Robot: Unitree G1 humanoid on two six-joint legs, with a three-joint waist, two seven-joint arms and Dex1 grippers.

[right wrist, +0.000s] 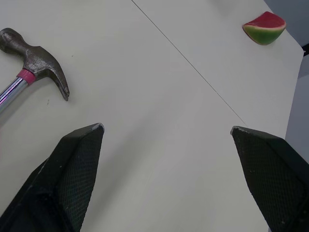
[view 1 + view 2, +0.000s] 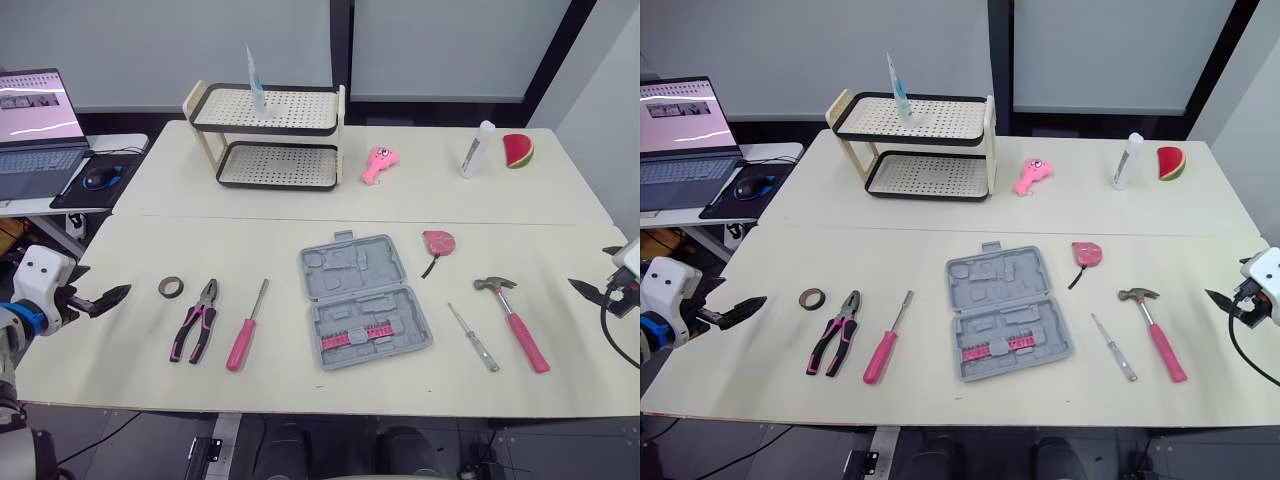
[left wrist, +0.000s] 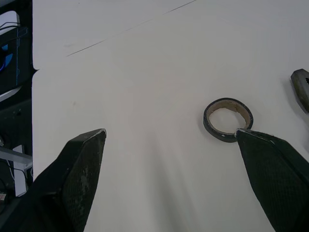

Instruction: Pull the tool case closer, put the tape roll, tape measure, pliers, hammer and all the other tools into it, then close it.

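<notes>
Nothing's packed: the open case (image 2: 362, 300) sits mid tabletop (image 2: 130, 370), tape (image 2: 171, 287) at its 9 o'clock, hammer (image 2: 515, 320) at 3. My left fingers (image 3: 77, 169) and right fingers (image 1: 72, 169) are apart, empty. Next I'd drag the case toward 6 o'clock.

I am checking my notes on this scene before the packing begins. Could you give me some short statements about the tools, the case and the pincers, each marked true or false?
1. The tool case lies open on the table. True.
2. The tape roll is already inside the case. False: it lies on the table, to the left of the pliers.
3. The hammer lies to the right of the case. True.
4. The left pincer is shut on the tape roll. False: it is open and holds nothing.
5. The right pincer is open. True.
</notes>
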